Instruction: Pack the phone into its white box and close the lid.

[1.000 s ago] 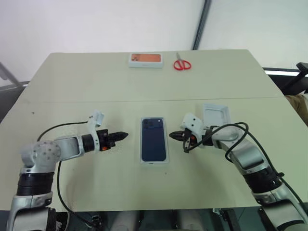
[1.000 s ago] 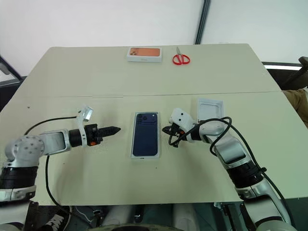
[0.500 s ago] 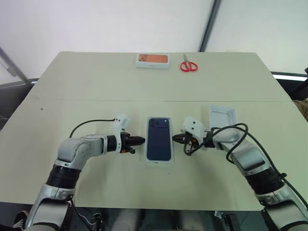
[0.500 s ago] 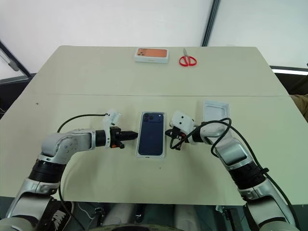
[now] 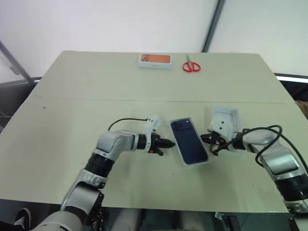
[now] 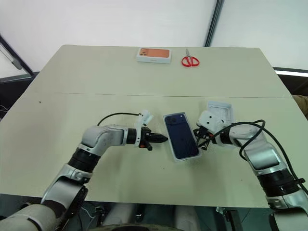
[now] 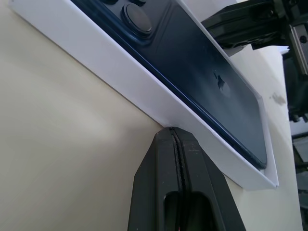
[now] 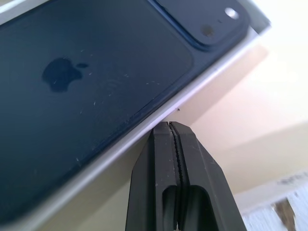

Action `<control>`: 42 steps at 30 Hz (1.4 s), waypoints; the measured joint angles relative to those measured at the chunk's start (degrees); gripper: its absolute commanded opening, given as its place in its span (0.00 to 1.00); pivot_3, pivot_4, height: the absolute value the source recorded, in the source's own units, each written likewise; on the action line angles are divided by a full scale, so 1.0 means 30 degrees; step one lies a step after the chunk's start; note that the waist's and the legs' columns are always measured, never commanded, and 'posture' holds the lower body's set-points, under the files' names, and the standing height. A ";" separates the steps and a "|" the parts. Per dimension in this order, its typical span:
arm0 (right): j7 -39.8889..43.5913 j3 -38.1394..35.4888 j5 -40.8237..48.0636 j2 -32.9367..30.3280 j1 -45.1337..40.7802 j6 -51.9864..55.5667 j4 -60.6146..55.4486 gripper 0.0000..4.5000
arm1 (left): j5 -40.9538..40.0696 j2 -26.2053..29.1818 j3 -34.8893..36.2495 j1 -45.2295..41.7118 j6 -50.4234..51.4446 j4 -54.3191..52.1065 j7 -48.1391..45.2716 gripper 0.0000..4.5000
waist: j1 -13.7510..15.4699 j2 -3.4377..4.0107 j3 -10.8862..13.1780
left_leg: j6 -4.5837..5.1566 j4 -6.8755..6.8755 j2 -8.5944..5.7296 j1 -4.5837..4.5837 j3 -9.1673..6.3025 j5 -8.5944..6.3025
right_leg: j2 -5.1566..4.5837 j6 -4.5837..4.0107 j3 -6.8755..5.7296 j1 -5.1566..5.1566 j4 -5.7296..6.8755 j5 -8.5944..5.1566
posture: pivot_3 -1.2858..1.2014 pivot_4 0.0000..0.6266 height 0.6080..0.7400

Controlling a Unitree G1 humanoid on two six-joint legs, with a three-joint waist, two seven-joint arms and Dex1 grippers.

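The dark blue phone (image 5: 189,146) lies back up inside the shallow white box (image 5: 184,163) at the table's middle, skewed with its near end to the right. My left gripper (image 5: 168,143) is shut and empty, its tip (image 7: 172,129) pressed against the box's left long wall (image 7: 120,82). On the box's other side my right gripper (image 5: 204,139) is shut too, with its tip (image 8: 169,123) at the right wall beside the phone (image 8: 96,82). The white lid (image 5: 227,116) lies open side up just behind the right gripper.
An orange-topped white box (image 5: 155,60) and red scissors (image 5: 191,65) lie near the table's far edge. A black cable loops over my right forearm (image 5: 269,134). The table's right edge (image 5: 288,96) is close to the right arm.
The left gripper swept right against the box, and the box with the phone slid right and turned askew. The right gripper moved back to the right alongside it. The camera also shifted.
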 measured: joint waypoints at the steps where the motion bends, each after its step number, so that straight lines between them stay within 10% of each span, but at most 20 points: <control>1: 0.0000 -0.0062 -0.0002 -0.0073 0.0038 0.0012 0.0018 0.00 | 0.0157 -0.0123 -0.0069 -0.0107 -0.0106 0.0125 -0.0036 0.01 | -0.0026 0.0000 0.0000 | 0.0000 0.0000 0.0001 0.0000 0.0003 0.0000 | 0.0000 0.0001 0.0001 -0.0001 0.0000 0.0000 | 0.52 0.24 1.00; 23: -0.0205 -0.1326 -0.0195 -0.0197 0.1515 0.0439 -0.0910 0.00 | 0.2344 -0.1466 0.0232 -0.0924 -0.2002 0.2206 -0.1236 0.01 | -0.0102 -0.0007 0.0003 | 0.0022 0.0053 0.0019 0.0006 -0.0014 -0.0017 | 0.0014 0.0008 -0.0032 0.0039 -0.0005 0.0000 | 0.52 0.24 1.00; 40: -0.0856 -0.3389 0.2363 -0.0979 0.0524 0.4795 -0.3764 0.00 | 0.1322 0.2372 0.2682 0.1456 -0.1984 -0.2977 -0.1891 0.01 | -0.0477 0.0032 0.0035 | 0.0017 -0.0007 0.0025 -0.0018 -0.0004 -0.0015 | 0.0007 0.0006 -0.0012 -0.0020 -0.0012 0.0000 | 0.52 0.24 1.00; 42: -0.1053 -0.3386 0.2304 -0.1040 0.0509 0.4834 -0.3684 0.13 | 0.1244 0.2919 0.2728 0.1737 -0.2074 -0.3257 -0.2147 0.00 | -0.0507 0.0031 0.0036 | 0.0017 -0.0006 0.0024 -0.0019 0.0004 -0.0014 | 0.0004 0.0005 -0.0006 -0.0022 -0.0011 0.0001 | 0.52 0.24 1.00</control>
